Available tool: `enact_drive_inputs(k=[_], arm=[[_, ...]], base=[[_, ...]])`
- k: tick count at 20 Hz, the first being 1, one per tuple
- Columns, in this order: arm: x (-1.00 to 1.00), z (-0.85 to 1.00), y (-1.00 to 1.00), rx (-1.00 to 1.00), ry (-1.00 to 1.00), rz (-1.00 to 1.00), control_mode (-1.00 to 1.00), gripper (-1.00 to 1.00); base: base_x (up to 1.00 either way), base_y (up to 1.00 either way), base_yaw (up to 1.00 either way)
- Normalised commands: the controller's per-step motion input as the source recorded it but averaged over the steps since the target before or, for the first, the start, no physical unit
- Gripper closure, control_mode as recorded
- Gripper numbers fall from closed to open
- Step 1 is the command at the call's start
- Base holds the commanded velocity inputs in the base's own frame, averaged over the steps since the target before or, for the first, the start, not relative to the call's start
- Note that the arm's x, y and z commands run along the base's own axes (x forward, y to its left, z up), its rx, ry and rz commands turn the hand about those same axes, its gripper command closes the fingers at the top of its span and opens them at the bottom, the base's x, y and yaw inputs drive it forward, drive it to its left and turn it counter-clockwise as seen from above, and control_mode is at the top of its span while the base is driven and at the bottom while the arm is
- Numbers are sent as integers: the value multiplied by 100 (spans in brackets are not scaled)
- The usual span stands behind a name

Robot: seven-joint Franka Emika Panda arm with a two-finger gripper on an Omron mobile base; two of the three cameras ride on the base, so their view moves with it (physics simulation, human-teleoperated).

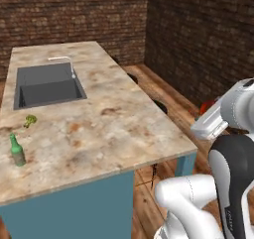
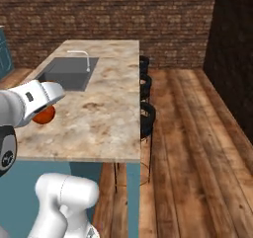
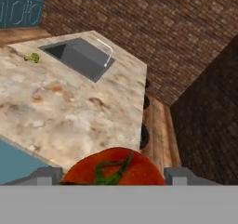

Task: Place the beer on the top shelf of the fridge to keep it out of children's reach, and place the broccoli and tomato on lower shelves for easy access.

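You have the tomato point(image 3: 114, 167) clamped between the fingers point(image 3: 44, 175), jaws wide because the fruit is round and fills most of the gap; its green stem faces the hand camera, so the grip is across the sides, not top to bottom. From the right base view the tomato point(image 2: 44, 115) peeks out orange just under the forearm, lifted off the counter point(image 2: 106, 118) and carried near the counter's close edge. The gripper point(image 3: 114, 176) looks out over the counter toward the sink point(image 3: 81, 58), which sits well ahead of the hand. The broccoli point(image 3: 31, 58) lies far ahead and to the left of the hand, beside the sink's near corner. The beer point(image 1: 17, 151) stands upright on the counter, near the broccoli point(image 1: 30, 120) but apart from it; both left in place, I judge, because one item travels at a time. No fridge can be made out here, so the drop-off shelf lies somewhere else; expect a drive or a wide swing. Keep the hold level: a round tomato gripped at its widest part can roll out if the hand tips.
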Motion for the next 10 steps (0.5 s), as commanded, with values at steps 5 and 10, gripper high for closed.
enact_drive_inputs(k=[5, 10], arm=[[0, 0, 0, 0, 0, 0, 100, 100], [0, 0, 0, 0, 0, 0, 100, 100]], base=[[-5, -100, -56], [0, -97, -70]])
